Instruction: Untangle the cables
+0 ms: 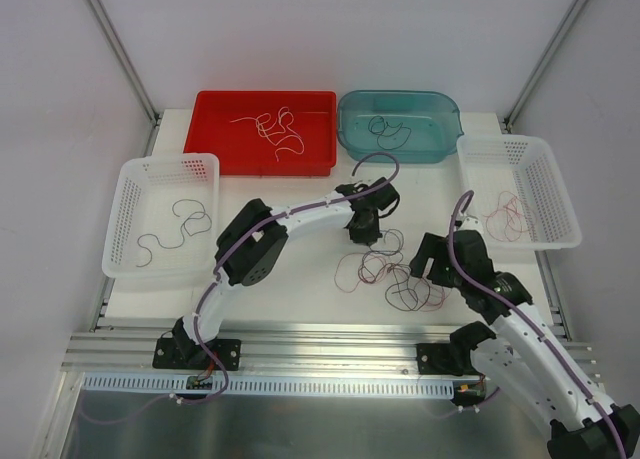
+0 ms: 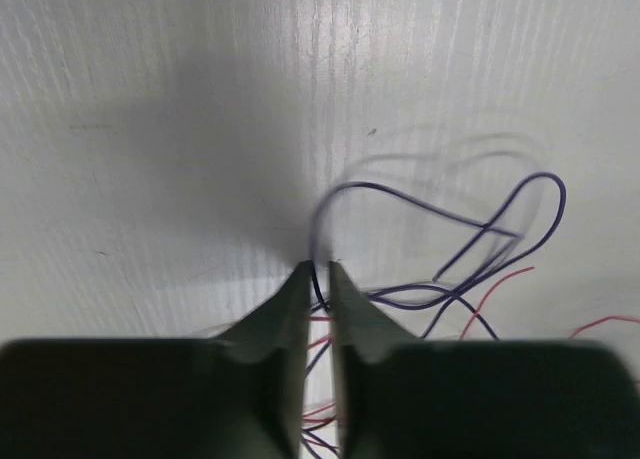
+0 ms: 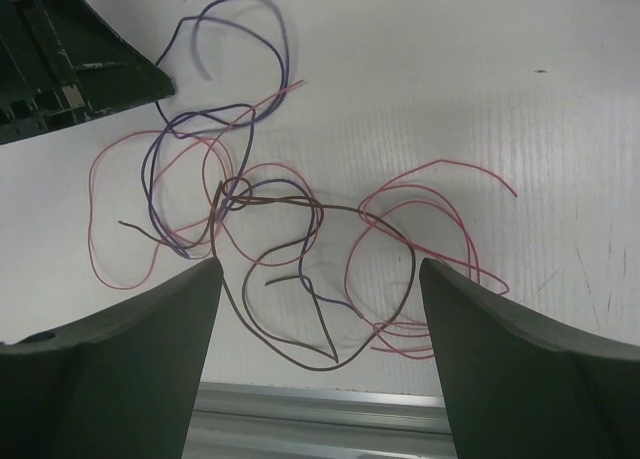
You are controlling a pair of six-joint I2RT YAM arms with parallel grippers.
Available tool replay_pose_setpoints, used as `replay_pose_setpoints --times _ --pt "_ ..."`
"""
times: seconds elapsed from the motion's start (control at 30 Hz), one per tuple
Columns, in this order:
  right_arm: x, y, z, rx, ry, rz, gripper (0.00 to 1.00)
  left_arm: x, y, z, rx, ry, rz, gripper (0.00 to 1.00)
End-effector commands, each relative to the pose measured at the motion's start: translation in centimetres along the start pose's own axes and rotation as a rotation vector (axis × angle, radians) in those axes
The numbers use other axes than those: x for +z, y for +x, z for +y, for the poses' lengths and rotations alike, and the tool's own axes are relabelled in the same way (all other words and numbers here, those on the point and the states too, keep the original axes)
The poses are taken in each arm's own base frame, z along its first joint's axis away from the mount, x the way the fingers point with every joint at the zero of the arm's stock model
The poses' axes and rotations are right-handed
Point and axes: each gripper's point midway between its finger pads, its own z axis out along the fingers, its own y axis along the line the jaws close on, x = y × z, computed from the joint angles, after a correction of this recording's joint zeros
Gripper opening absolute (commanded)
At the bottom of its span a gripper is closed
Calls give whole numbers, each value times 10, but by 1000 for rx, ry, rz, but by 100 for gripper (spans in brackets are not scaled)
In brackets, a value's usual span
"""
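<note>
Top view: the tangle of cables (image 1: pixel 392 279) lies on the desk (image 1: pixel 290 289), in the middle between my two arms. My left pincer (image 1: pixel 365 234) is down at the tangle's far-left edge. My right pincer (image 1: pixel 428 267) sits at its right edge. Other strands lie apart in the red tray (image 1: pixel 215 109), the teal tub (image 1: pixel 350 114) and the two white baskets (image 1: pixel 130 179), one far left and one far right.

Left wrist: the tips are clenched almost together, nipping a purple cable (image 2: pixel 420 204) that runs into the slit between them. From there it loops away to the far right over the desk. Red strands lie near and to the right.

Right wrist: the fingers are spread wide and hold nothing. They hover over the knot, where purple, pink and brown loops cross between and beyond them. The aluminium rail (image 3: pixel 320 409) is at the near edge.
</note>
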Motion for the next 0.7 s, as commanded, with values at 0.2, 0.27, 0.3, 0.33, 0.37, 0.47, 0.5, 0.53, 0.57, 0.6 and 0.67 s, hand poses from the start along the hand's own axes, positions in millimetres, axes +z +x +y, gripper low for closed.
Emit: replay_pose_setpoints --times 0.2,0.27,0.3,0.33,0.37,0.47,0.5,0.53,0.57,0.6,0.67 --pt "12 16 40 -30 -224 66 84 -36 -16 21 37 -50 -118 0" --pt "17 25 46 -23 -255 107 84 -60 -30 25 48 -48 -184 0" --pt "24 33 47 -13 -248 136 83 -68 -35 28 69 -47 -203 0" --pt "28 37 47 0 -244 154 83 -75 -38 32 77 -54 -220 0" --pt "32 41 46 9 -238 167 82 -94 -50 33 70 -41 -266 0" --pt "45 57 41 58 -208 213 72 -131 -71 47 85 -32 -345 0" --pt "49 60 40 71 -198 222 63 -139 -74 53 87 -33 -358 0" --pt "51 64 37 82 -178 228 58 -147 -78 57 88 -30 -373 0" --pt "52 65 35 86 -166 232 53 -168 -86 60 78 -7 -408 0" --pt "53 66 32 88 -155 234 45 -177 -93 68 79 -11 -426 0" --pt "54 66 29 85 -137 231 37 -205 -100 78 69 17 -466 0"
